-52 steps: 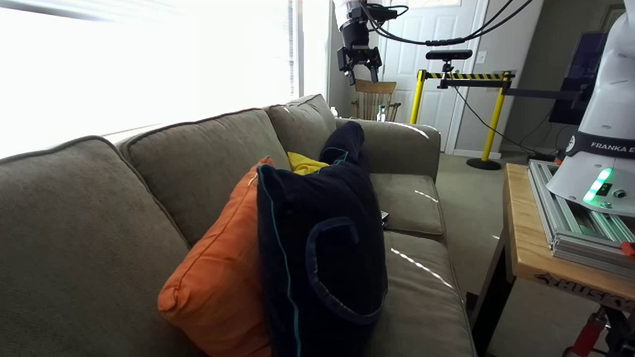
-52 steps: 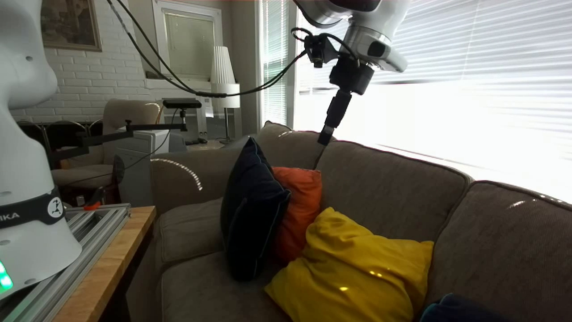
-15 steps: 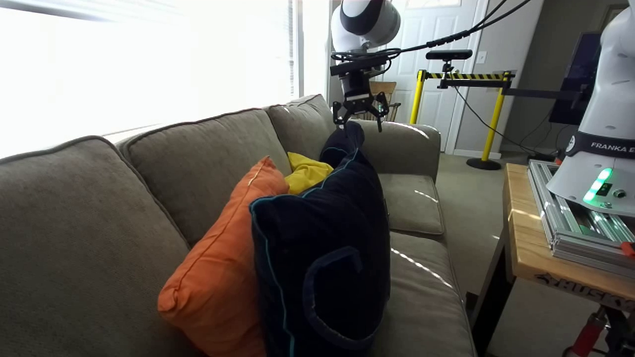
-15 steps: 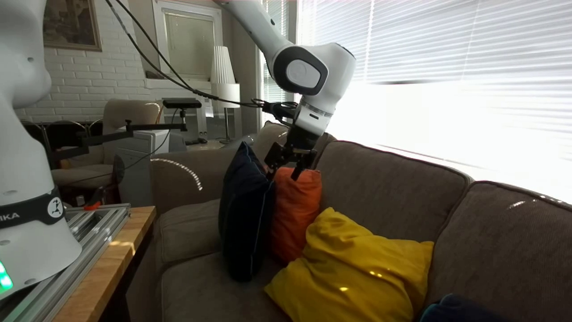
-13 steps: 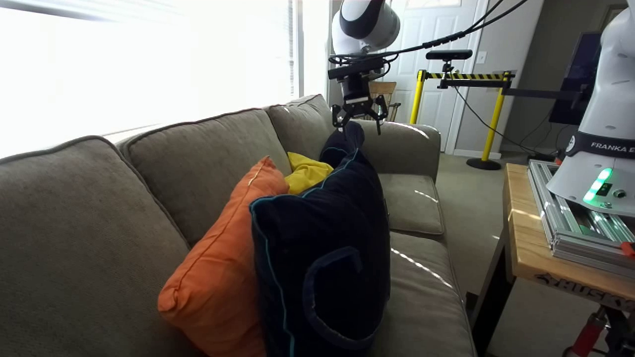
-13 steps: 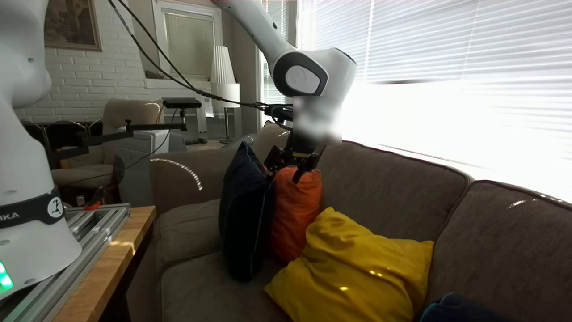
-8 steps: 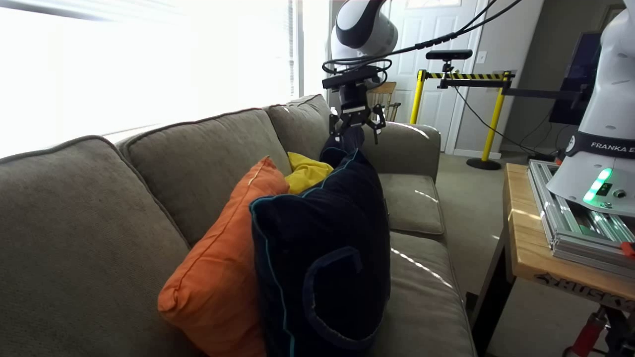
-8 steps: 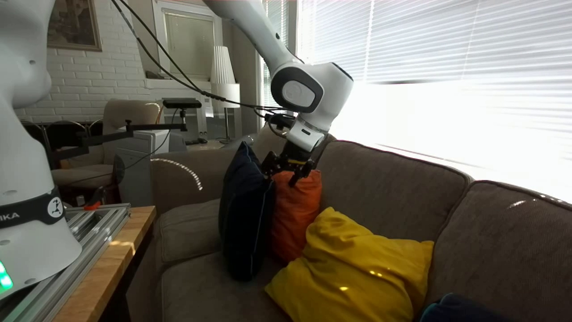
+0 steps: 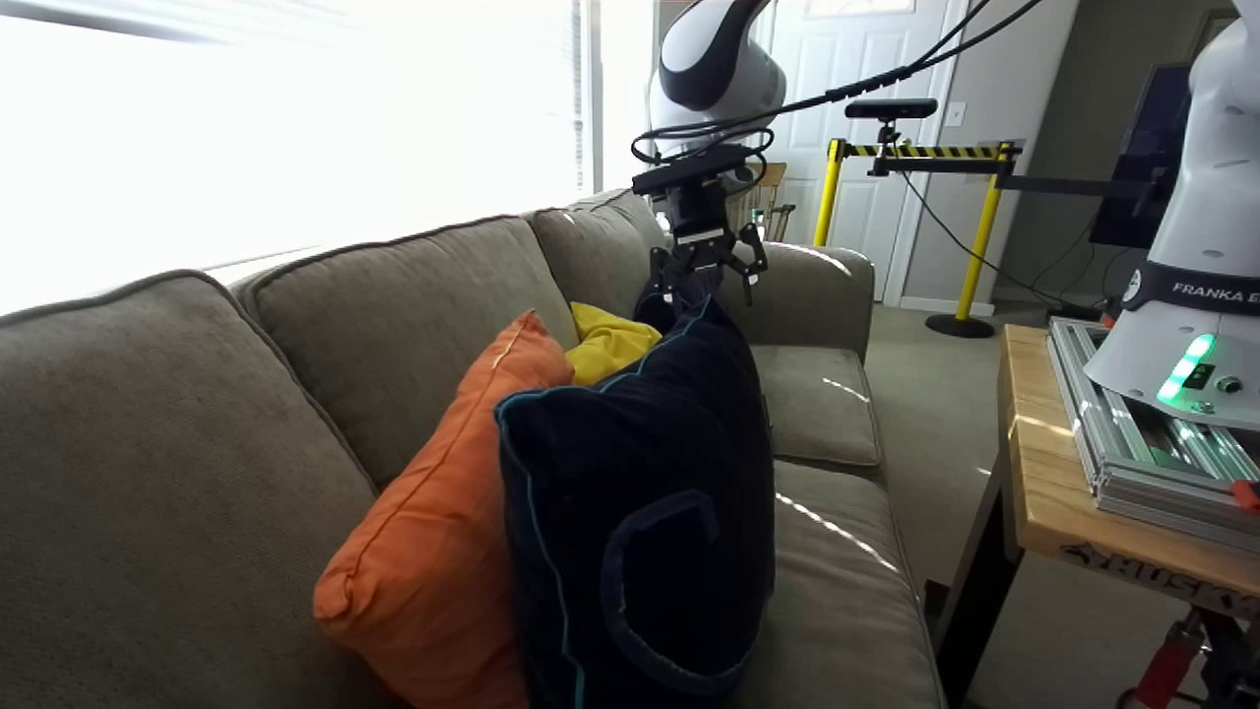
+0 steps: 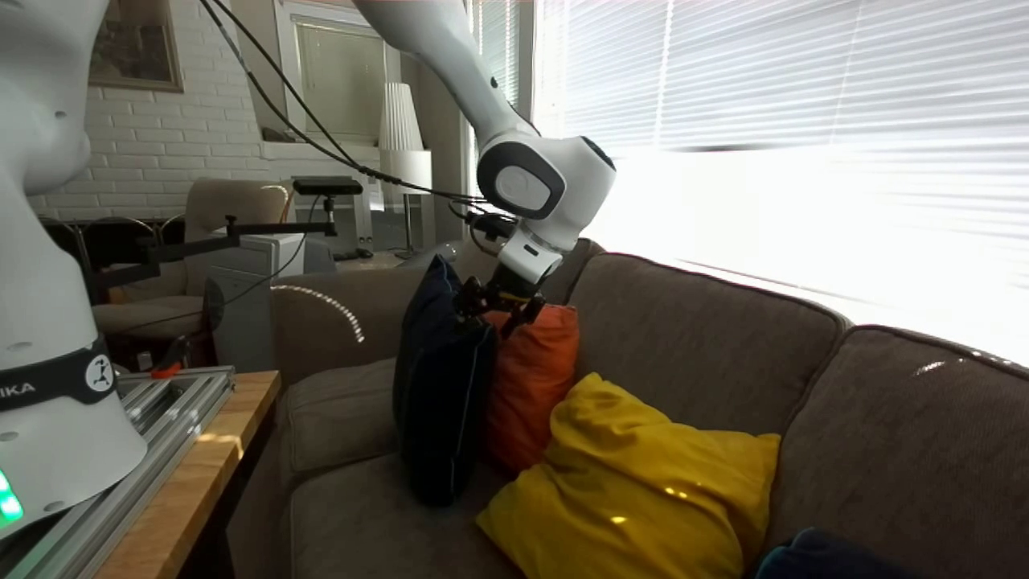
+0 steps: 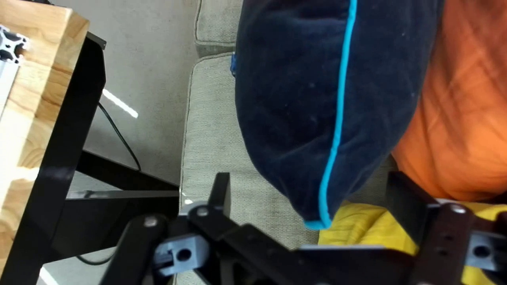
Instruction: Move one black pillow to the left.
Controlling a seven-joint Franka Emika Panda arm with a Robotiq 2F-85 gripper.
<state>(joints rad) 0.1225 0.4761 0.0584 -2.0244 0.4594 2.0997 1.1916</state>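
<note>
The black pillow (image 9: 640,512), dark navy with a bluish seam, stands on edge on the couch beside the orange pillow (image 9: 443,532). It also shows in an exterior view (image 10: 438,394) and the wrist view (image 11: 293,99). My gripper (image 9: 709,292) is open and empty above the pillow's far end, and also shows in an exterior view (image 10: 486,320). In the wrist view, the open fingers (image 11: 307,186) lie left and right of the pillow's tapered corner, with couch visible between finger and pillow. A second dark pillow (image 10: 824,555) lies at the couch's other end, mostly out of view.
The yellow pillow (image 10: 643,474) lies against the couch back (image 10: 707,338) near the orange pillow (image 10: 534,386). The couch seat (image 9: 837,551) extends in front of the black pillow. The robot's wooden table (image 9: 1034,443) faces the couch. A cable hangs from the arm.
My gripper has come down from high above the couch to the black pillow's corner, sinking further over the last second. The pillow's upper part has shifted away from the orange pillow since 3.5 seconds ago.
</note>
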